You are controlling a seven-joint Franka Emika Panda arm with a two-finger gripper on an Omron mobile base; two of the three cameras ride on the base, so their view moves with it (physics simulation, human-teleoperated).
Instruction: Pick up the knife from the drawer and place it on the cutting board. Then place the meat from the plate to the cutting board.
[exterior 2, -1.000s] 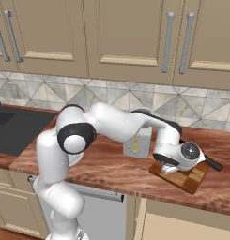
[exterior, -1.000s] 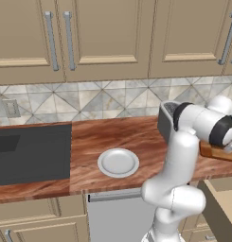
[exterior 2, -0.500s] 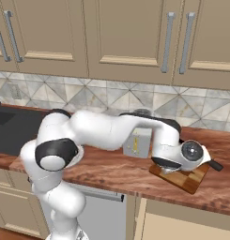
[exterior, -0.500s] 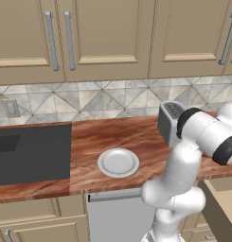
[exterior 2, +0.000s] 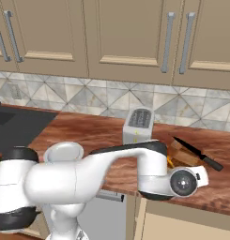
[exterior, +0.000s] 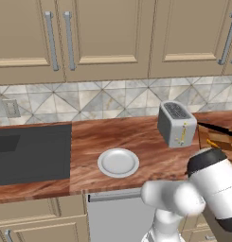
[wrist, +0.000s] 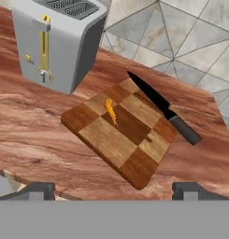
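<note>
The knife [wrist: 161, 107] lies along the far edge of the cutting board [wrist: 120, 135], its pointed blade over the checkered wood and its handle poking off the right corner onto the bench [wrist: 36, 135]. The meat [wrist: 110, 111], a small orange strip, rests on the board near its middle, well apart from the knife. The plate [exterior: 118, 162] sits bare further left on the bench, with the toaster [exterior: 177, 124] between it and the board. Judging by how things lie, both parts of the task look done.

The knife is stiff, thin and probably light, with a smooth blade that would slip; if it had to be moved again, the thicker handle at the right end is the place to grip, across its width. The meat looks soft, tiny and nearly weightless, so it would want a gentle pinch at its middle, with the fingers coming almost down to the wood. The board itself is rigid and flat and should stay put.

The pincer [wrist: 114, 190] is wide open and holds nothing; its two dark fingertips [wrist: 37, 190] stand far apart at the near edge of the hand view, looking down at the board from the near side.

Compared with a second ago, the arm has pulled back from over the board: then the hand hung just above it, now the elbow has swung down and toward the near edge of the bench, and the board, knife and meat lie uncovered.
</note>
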